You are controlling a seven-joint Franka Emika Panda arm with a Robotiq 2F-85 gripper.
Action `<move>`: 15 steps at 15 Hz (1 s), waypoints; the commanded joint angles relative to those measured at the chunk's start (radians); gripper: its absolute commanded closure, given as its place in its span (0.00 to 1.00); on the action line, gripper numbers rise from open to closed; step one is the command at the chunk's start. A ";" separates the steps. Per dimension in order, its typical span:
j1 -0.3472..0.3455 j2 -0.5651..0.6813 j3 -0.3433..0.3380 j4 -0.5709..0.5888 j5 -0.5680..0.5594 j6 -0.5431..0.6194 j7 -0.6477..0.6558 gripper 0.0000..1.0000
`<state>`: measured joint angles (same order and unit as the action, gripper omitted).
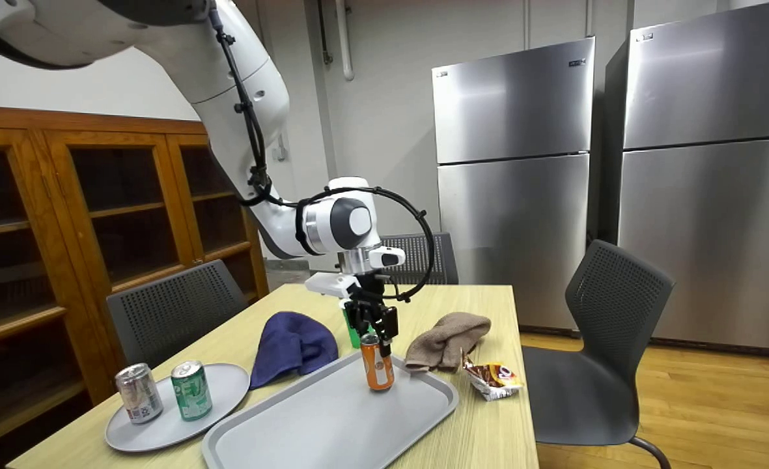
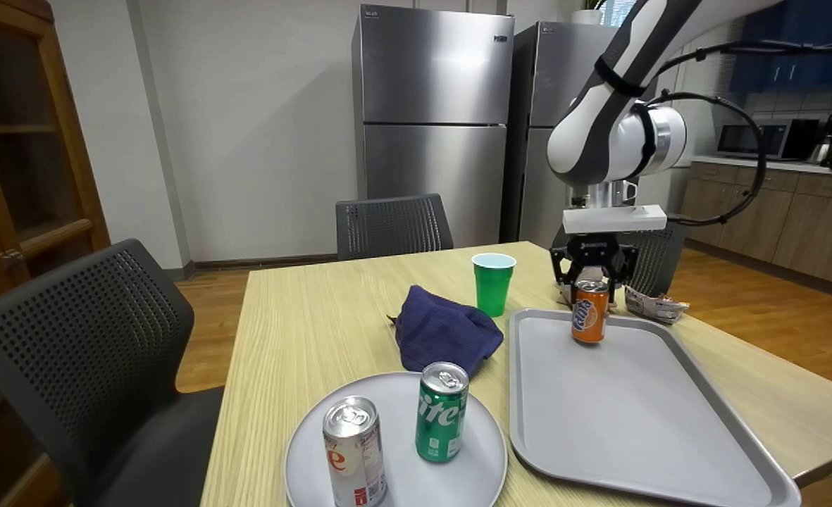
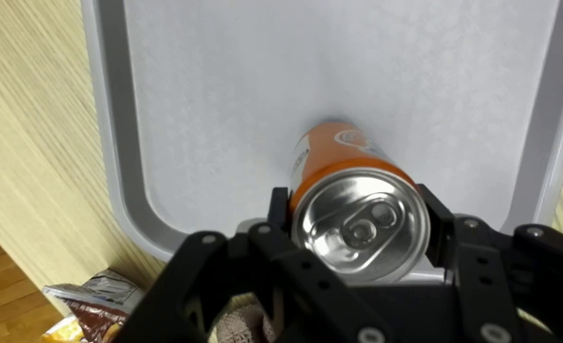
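The orange Fanta can (image 2: 590,313) is roughly upright at one end of the gray tray (image 2: 634,415), its base at or just over the surface, and the gripper (image 3: 355,209) has its jaws clamped on both sides of it near the top. Around that end of the tray lie a brown towel (image 1: 452,335) and a snack bag (image 1: 495,378), with a green cup (image 2: 493,285) and navy cloth (image 2: 444,331) along one side. Near the cloth, a round plate (image 2: 482,454) bears a Sprite can (image 2: 442,415) and a silvery can (image 2: 356,454).
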<state>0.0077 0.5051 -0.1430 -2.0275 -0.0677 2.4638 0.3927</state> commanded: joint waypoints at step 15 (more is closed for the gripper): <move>0.045 -0.103 0.009 -0.006 -0.021 0.077 -0.046 0.00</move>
<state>0.0293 0.4692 -0.1402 -1.9846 -0.0671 2.5128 0.3642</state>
